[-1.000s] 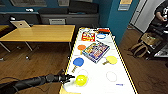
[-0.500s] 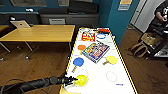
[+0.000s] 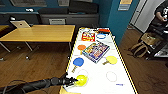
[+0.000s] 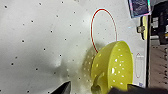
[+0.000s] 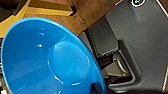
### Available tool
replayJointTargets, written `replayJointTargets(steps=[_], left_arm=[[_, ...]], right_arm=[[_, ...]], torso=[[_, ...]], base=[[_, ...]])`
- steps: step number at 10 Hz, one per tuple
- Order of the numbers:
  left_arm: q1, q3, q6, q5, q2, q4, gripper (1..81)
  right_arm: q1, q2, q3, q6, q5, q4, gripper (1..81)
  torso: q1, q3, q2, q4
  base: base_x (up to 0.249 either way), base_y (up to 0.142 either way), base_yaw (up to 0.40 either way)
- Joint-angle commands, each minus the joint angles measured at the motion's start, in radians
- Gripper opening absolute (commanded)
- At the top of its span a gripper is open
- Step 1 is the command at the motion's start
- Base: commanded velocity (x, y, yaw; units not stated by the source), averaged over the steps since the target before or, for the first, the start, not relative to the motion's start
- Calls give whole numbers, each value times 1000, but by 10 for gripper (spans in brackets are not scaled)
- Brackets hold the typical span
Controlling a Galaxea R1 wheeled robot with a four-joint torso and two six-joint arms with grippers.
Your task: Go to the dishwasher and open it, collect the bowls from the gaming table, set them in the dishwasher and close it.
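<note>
Collecting bowls is the step in hand, judging by the long pale desk (image 3: 100,72) that runs away from the robot in the head view, with a wooden table (image 3: 40,33) to its left and a person (image 3: 161,15) standing off at the right. On the desk lie a game box (image 3: 96,51), a second box (image 3: 88,36) further back, a blue paddle (image 3: 78,62), an orange one (image 3: 81,47) and a yellow one (image 3: 110,60). At the near left corner sits the yellow bowl (image 3: 81,80), and the left arm comes in low from the left with its gripper (image 3: 71,81) right at the bowl's near edge. In the left wrist view the yellow bowl (image 4: 112,67) stands tilted on the speckled top, beside a red ring (image 4: 103,30) painted there, and dark fingers (image 4: 96,85) stand wide apart at its rim — open, not clamped on it, though the gripper is partly hidden. The right wrist view has a blue bowl (image 5: 47,60) large and close, tipped on edge over the robot's own body; a dark finger sits at its rim, so it looks held, yet how tightly those fingers meet I cannot tell. Next the yellow bowl needs gripping and lifting clear of the desk without slipping — a thin rim grip on a tilted bowl could let it swing or drop.
</note>
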Motion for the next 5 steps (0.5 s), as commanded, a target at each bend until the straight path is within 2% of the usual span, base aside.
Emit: replayJointTargets(steps=[1, 3, 4, 5], left_arm=[[-96, -7, -4, 48, 4, 5, 811], [-84, -16, -2, 48, 21, 25, 811], [-75, -21, -2, 48, 25, 33, 10], [-64, -19, -4, 48, 27, 66, 10]], right_arm=[[27, -28, 4, -1, -43, -22, 10], [29, -16, -17, 4, -44, -24, 10], [30, -13, -23, 4, -44, -24, 10], [33, -7, -34, 5, -50, -23, 10]], torso=[[0, 0, 0, 0], [0, 0, 0, 0], [0, 0, 0, 0], [0, 0, 0, 0]], base=[[0, 0, 0], [0, 0, 0], [0, 0, 0], [0, 0, 0]])
